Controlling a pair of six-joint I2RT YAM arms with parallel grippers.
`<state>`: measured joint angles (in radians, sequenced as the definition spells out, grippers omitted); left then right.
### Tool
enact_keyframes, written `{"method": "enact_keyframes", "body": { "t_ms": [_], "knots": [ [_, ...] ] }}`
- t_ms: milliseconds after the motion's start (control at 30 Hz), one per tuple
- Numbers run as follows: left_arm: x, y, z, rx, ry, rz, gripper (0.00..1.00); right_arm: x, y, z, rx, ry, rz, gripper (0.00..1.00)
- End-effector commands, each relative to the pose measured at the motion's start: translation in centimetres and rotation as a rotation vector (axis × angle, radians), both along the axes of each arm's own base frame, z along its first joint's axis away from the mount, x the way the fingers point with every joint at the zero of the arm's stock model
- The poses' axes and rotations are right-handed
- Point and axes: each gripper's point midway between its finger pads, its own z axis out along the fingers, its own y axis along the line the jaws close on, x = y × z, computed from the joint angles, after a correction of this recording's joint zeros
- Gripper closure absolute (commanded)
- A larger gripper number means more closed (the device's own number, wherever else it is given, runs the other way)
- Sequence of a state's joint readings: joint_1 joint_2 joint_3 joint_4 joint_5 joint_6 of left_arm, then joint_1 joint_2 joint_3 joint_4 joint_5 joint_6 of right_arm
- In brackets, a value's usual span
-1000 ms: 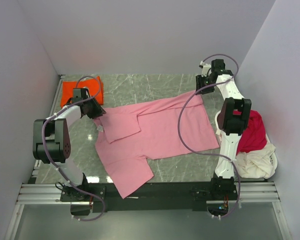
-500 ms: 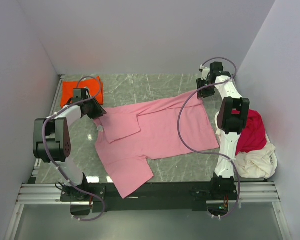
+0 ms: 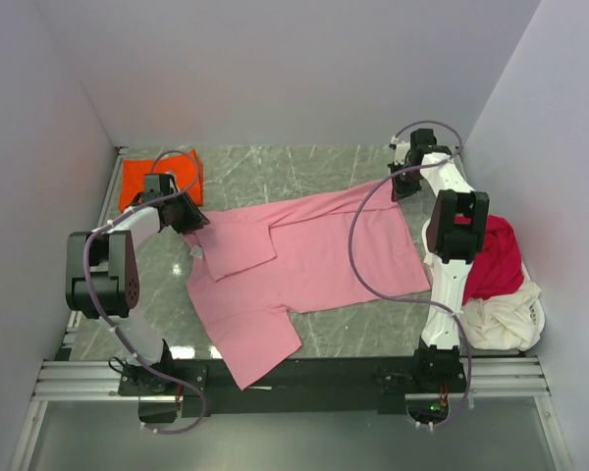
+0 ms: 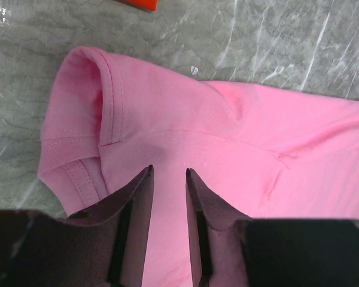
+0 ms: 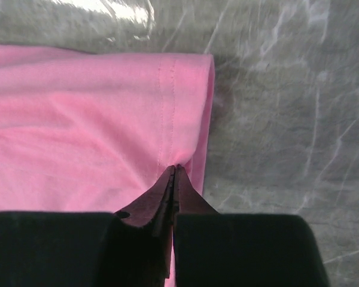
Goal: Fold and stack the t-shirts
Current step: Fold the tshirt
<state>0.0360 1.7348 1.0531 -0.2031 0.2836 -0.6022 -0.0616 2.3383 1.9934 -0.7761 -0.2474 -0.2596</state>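
The light pink t-shirt (image 3: 304, 255) lies spread across the middle of the bench (image 3: 304, 167). The right gripper (image 5: 173, 173) is clenched on its far right hem. The left gripper (image 4: 167, 179) rests slightly parted over its far left edge. The orange-red t-shirt (image 3: 137, 181) lies folded at far left.

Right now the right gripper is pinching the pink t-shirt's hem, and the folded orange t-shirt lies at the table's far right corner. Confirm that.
One detail is wrong. The folded orange t-shirt lies at the table's far left corner, not the far right, as the top external view shows. The rest holds: the right gripper is pinching the pink t-shirt at its hem.
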Motion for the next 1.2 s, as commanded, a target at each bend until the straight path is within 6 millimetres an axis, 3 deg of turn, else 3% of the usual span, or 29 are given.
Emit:
{"method": "enact_keyframes", "body": {
  "t_ms": [0, 267, 700, 733, 767, 833, 867, 900, 967, 1000, 1067, 1100, 1167],
  "knots": [
    [0.2, 0.0, -0.3, 0.007, -0.01, -0.018, 0.66, -0.3, -1.3, 2.1, -0.026, -0.04, -0.018, 1.0],
    [0.4, 0.3, -1.1, 0.019, 0.013, -0.004, 0.67, -1.2, -3.5, 3.2, -0.076, -0.078, -0.046, 1.0],
    [0.6, 0.8, -0.9, 0.039, 0.011, -0.004, 0.67, -1.7, -3.9, 2.8, -0.077, -0.056, -0.023, 1.0],
    [0.6, 0.8, -0.7, 0.041, 0.006, -0.006, 0.67, -1.9, -3.9, 2.8, -0.078, -0.052, -0.022, 1.0],
    [0.7, 0.8, -0.4, 0.044, 0.0, -0.006, 0.67, -1.9, -3.9, 2.9, -0.078, -0.053, -0.017, 0.91],
    [0.9, 1.0, 1.0, 0.061, -0.039, -0.008, 0.67, -2.1, -3.8, 3.6, -0.076, -0.054, 0.006, 0.79],
    [0.9, 1.1, 1.7, 0.068, -0.058, -0.01, 0.66, -2.2, -3.4, 3.9, -0.058, -0.062, 0.023, 0.65],
    [1.1, 1.2, 4.0, 0.079, -0.118, -0.01, 0.66, -2.2, -3.1, 5.0, -0.058, -0.084, 0.05, 0.59],
    [1.0, 1.5, 6.6, 0.114, -0.199, -0.031, 0.65, -2.7, -2.5, 6.2, -0.042, -0.103, 0.084, 0.52],
    [0.8, 1.5, 9.8, 0.133, -0.289, -0.04, 0.64, -2.8, -2.0, 7.9, -0.033, -0.143, 0.115, 0.48],
    [0.2, 1.9, 12.5, 0.188, -0.373, -0.06, 0.53, -3.6, -0.8, 9.0, -0.012, -0.162, 0.168, 0.45],
    [-0.5, 2.0, 15.3, 0.219, -0.455, -0.072, 0.43, -4.3, 0.2, 10.3, 0.015, -0.191, 0.217, 0.44],
    [-1.3, 2.2, 17.4, 0.25, -0.523, -0.077, 0.29, -5.5, 1.9, 11.5, 0.056, -0.205, 0.291, 0.43]
  ]
}}
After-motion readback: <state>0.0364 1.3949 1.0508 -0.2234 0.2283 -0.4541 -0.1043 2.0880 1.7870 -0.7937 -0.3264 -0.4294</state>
